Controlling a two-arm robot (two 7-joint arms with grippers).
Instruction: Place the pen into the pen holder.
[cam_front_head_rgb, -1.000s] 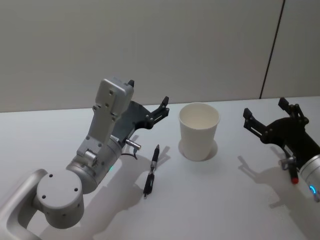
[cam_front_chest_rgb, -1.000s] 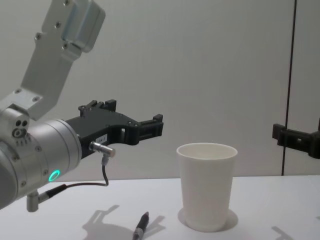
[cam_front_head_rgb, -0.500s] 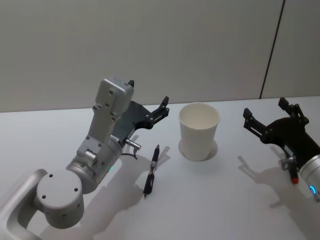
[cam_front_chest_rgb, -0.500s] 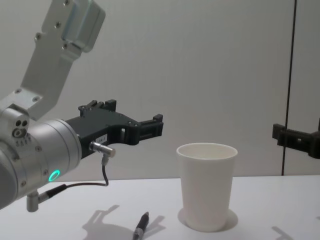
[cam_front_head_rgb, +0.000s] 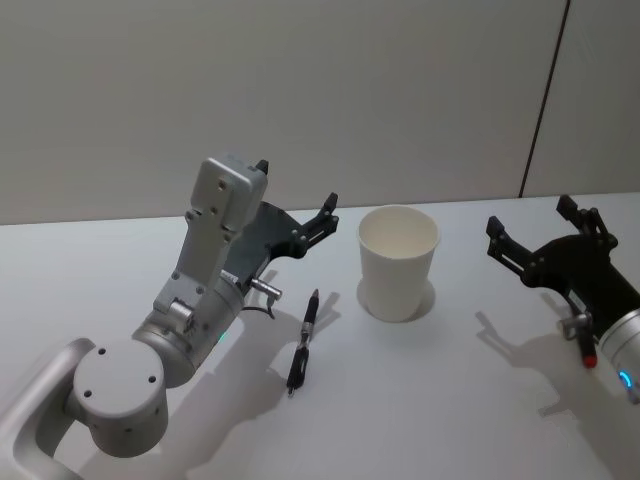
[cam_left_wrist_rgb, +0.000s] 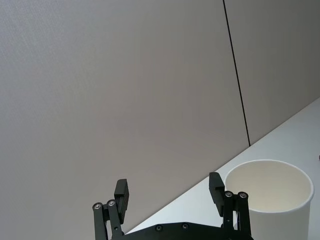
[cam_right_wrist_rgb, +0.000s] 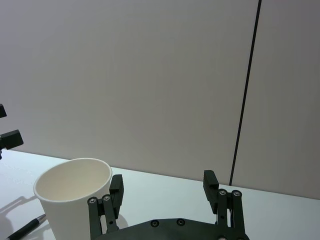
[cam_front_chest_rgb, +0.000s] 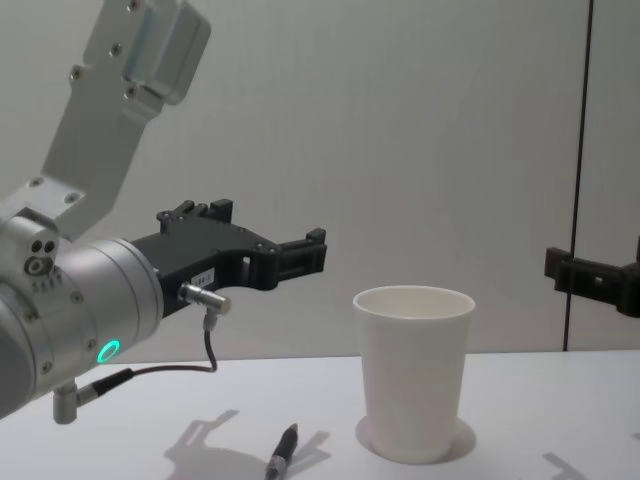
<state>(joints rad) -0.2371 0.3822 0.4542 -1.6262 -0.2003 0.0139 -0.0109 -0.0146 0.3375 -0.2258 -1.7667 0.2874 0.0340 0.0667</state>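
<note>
Pen holder (cam_front_head_rgb: 398, 262): plain white paper cup, tapered, rolled rim, matte wall, standing upright toward the bench's (cam_front_head_rgb: 430, 400) far edge. Pen (cam_front_head_rgb: 304, 340): slim, black, lying flat just left of the cup (not touching). The chest view gives the cup's side taper. Left gripper (cam_front_head_rgb: 296, 186) and right gripper (cam_front_head_rgb: 530, 217) hover spread, holding nothing.

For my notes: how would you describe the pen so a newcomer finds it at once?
On the white table, a white paper cup stands upright between the open left gripper and the open right gripper. Just to the cup's left, near the left gripper, lies the pen. It is the one slim dark stick lying flat on the tabletop, apart from the cup.
</note>
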